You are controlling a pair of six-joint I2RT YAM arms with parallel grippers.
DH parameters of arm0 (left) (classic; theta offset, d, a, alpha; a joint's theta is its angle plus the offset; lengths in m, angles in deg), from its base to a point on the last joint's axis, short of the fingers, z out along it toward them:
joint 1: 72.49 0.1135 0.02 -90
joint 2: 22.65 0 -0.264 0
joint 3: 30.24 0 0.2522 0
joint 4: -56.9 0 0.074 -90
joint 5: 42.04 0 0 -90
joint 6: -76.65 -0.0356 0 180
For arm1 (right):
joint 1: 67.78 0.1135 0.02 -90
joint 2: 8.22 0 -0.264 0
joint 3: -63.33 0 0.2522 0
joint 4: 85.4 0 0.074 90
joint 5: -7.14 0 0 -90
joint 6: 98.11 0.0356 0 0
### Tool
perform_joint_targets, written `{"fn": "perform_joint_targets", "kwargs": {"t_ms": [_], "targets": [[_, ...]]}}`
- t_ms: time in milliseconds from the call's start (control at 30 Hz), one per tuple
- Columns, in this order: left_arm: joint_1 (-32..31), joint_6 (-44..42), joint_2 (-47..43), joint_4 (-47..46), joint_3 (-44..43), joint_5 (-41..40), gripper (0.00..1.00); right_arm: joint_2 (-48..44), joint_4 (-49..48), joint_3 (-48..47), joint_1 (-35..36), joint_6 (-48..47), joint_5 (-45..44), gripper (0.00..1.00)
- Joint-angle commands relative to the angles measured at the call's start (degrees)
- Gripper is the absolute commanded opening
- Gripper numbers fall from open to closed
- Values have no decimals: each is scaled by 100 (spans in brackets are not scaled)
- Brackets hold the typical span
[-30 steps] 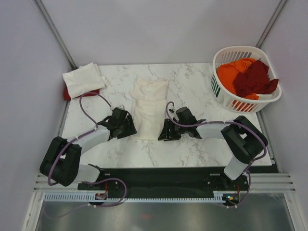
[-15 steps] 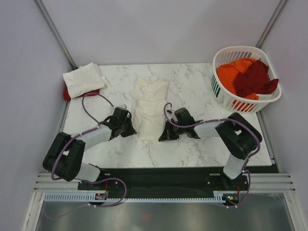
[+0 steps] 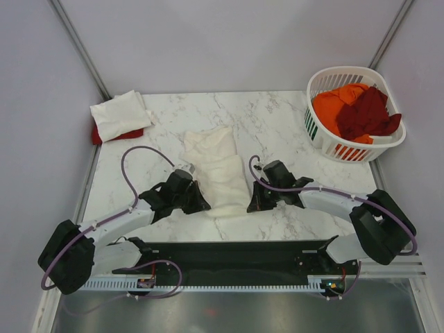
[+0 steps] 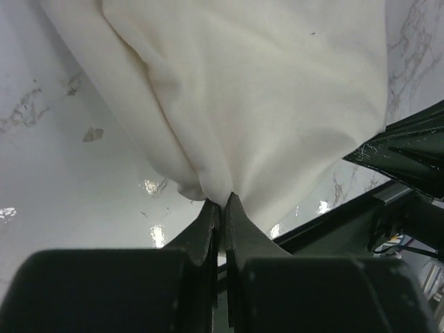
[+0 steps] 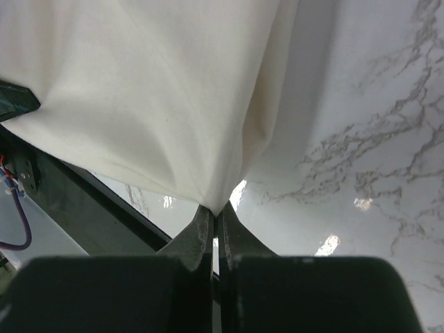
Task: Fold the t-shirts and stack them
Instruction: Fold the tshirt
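Observation:
A cream-white t-shirt [image 3: 218, 170], folded into a long strip, lies down the middle of the marble table [image 3: 291, 118]. Its near end is pinched at both corners. My left gripper [image 3: 203, 206] is shut on the near left corner; the wrist view shows that cloth [image 4: 263, 97] bunched into its fingertips [image 4: 208, 211]. My right gripper [image 3: 250, 207] is shut on the near right corner, with the fabric [image 5: 152, 90] drawn up taut from it. At the far left a folded cream-white t-shirt [image 3: 119, 114] rests on a red one [image 3: 97, 135]. Orange [image 3: 333, 104] and dark maroon [image 3: 366, 112] t-shirts fill the basket.
The white slatted laundry basket [image 3: 388, 142] stands at the far right corner. The black base rail [image 3: 229, 253] runs along the near table edge, just behind both grippers. Purple cables loop over each arm.
Both grippers have shut on the strip's near corners and pulled back toward the near edge. The shirt has slid with them and its near end now lies close to the table edge.

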Motion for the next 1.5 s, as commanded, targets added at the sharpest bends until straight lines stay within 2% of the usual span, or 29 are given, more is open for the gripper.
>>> {"fn": "perform_joint_targets", "kwargs": {"t_ms": [0, 233, 400, 600, 967, 1467], "targets": [[-161, 499, -311, 352, -58, 38, 2, -512, 557, -204, -30, -100, -200, 0], [-162, 315, -821, 1519, -1032, -506, 2, -479, 1769, -2275, -47, -706, -772, 0], [-56, 86, -612, 2005, -1719, -981, 2, 206, 2122, -3438, -144, -996, -974, 0], [391, -256, -189, 2110, -2369, -1035, 2, 979, 2298, -4695, -319, -1137, -1036, 0], [1569, -1030, 1399, 2137, -3986, -464, 2, 2709, 2632, -6787, -680, -1067, -895, 0], [2369, -1364, 4011, 2137, -5788, -139, 2, 5110, 2746, -9143, -952, -689, -1133, 0]]}}
